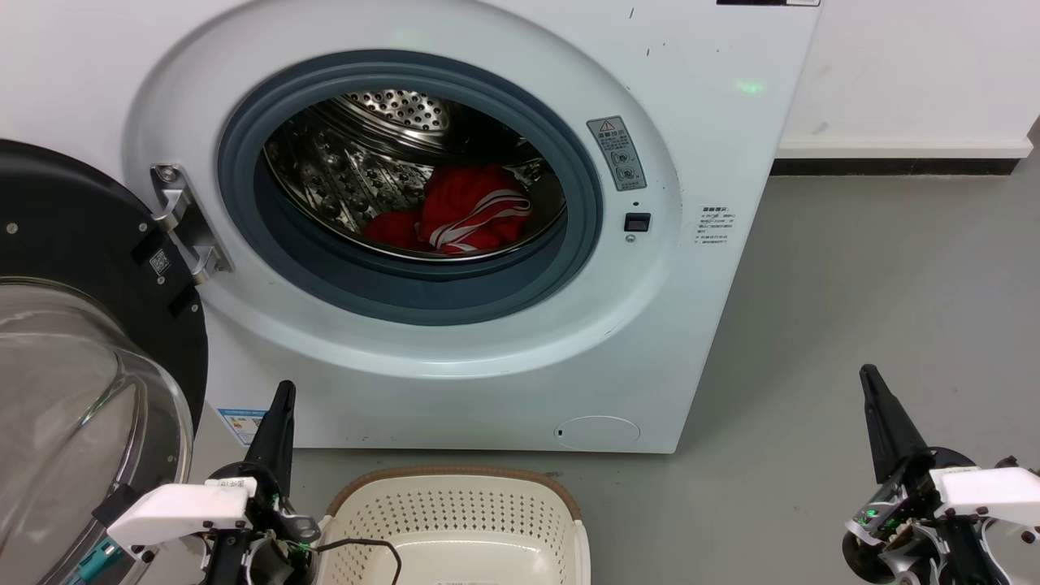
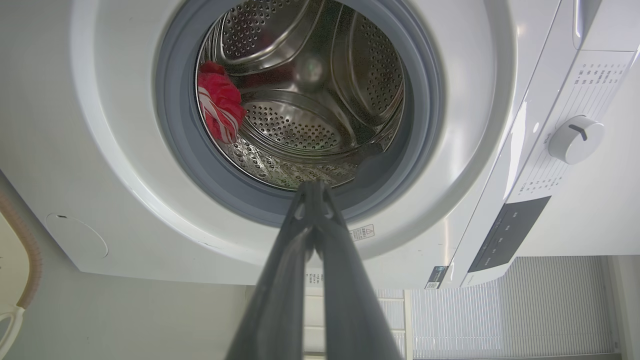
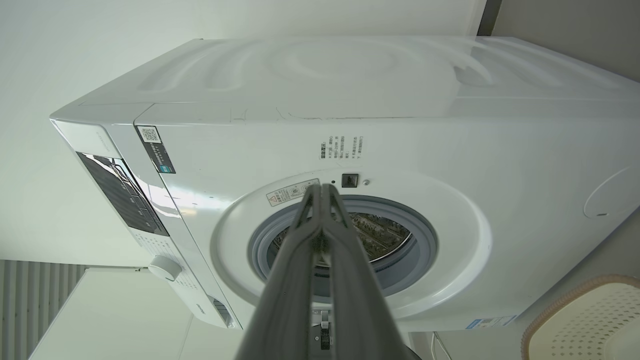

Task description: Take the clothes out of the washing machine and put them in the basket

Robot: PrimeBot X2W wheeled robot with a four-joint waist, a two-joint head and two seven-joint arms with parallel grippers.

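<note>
My left gripper [image 1: 281,405] and right gripper [image 1: 872,386] sit low, fingers pressed together on nothing. The cream basket [image 1: 455,474] stands on the floor [image 1: 821,325] just beside my left. Beyond it is the washing machine [image 1: 715,122], its glass door [image 1: 81,268] swung open. The red striped garment [image 1: 471,207] lies low in the steel drum [image 1: 390,106].

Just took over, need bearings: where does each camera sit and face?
Head: above, facing forward-down at the open washing machine, red garment, basket; left pincer, right pincer at lower corners.
Left wrist: low, looking along its shut pincer into the drum.
Right wrist: low, looking along its shut pincer at the porthole.
Shared: head and left wrist both see the garment.
</note>
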